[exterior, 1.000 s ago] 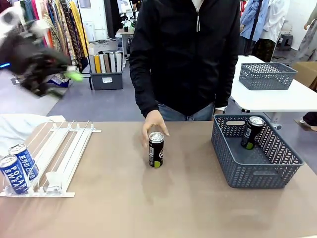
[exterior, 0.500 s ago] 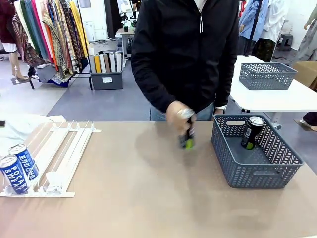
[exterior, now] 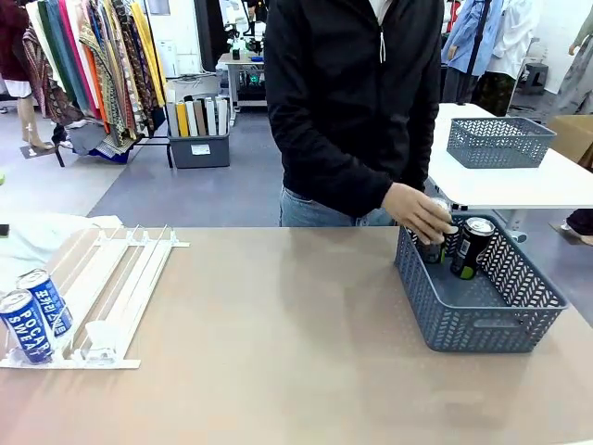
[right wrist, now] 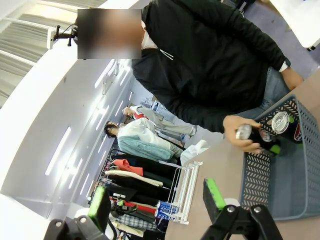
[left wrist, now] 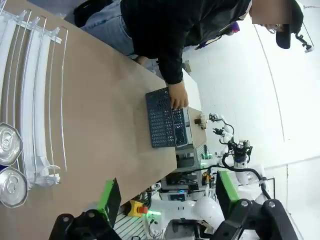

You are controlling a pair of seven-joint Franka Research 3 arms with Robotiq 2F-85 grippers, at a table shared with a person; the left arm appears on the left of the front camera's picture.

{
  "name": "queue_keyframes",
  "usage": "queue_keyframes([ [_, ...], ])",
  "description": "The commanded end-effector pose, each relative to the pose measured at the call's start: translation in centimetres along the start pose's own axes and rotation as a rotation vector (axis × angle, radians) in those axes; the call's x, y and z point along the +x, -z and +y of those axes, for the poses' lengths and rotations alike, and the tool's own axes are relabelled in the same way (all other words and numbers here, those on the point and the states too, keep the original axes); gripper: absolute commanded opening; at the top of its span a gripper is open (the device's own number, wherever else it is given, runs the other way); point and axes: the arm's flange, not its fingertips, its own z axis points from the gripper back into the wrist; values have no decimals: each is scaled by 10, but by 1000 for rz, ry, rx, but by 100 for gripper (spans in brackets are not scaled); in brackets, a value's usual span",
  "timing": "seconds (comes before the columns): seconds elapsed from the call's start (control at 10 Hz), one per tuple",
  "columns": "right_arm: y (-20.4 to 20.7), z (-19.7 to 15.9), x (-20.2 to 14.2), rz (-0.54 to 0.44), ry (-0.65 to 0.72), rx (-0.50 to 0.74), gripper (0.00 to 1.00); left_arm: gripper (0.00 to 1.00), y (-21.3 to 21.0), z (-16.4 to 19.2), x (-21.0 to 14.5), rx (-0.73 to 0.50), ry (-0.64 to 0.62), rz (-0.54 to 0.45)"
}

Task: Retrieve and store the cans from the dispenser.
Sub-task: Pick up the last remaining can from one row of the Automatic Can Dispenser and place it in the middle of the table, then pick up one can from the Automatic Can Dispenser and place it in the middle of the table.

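A: What has moved since a second ago?

B: The black can (exterior: 433, 248) has left the middle of the counter (exterior: 278, 371). The person's hand (exterior: 417, 211) now grips it by the top, lowered just inside the far left corner of the basket (exterior: 482, 324).

A: And to the left of the basket?

B: Well to its left, at the counter's edge, lies the dispenser (exterior: 120, 273). A front blue can (exterior: 26, 326) and a rear blue can (exterior: 46, 301) sit at its low end, one right behind the other, in the lane farthest from the basket. They have not shifted.

A: Inside the basket?

B: A second black can (exterior: 473, 247) stands by the far wall, just right of the held one.

A: The end effectors?

B: The left end effector (left wrist: 167, 192) hangs high above the counter, jaws wide apart with nothing between them. The right end effector (right wrist: 156, 200) is likewise spread wide and empty, raised well clear of the basket.
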Motion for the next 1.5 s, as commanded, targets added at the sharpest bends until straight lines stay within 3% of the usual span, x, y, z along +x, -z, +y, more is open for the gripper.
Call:
queue_keyframes([
  [0.0, 2, 3, 3, -21, -5, 28, 100, 100, 1, -2, -1, -25, -15, -9],
  [0.7, 2, 3, 3, -21, -5, 28, 100, 100, -1, 0, -1, -2, -5, 1],
  [1.0, 2, 3, 3, -21, -5, 28, 100, 100, 0, -33, -11, 592, 171, 108],
  [1.1, 2, 3, 3, -21, -5, 28, 100, 100, 8, -37, -21, 804, 277, 224],
  [1.3, 2, 3, 3, -21, -5, 28, 100, 100, 34, -36, -30, 1104, 365, 392],
  [1.4, 2, 3, 3, -21, -5, 28, 100, 100, 44, -35, -28, 1126, 391, 397],
])
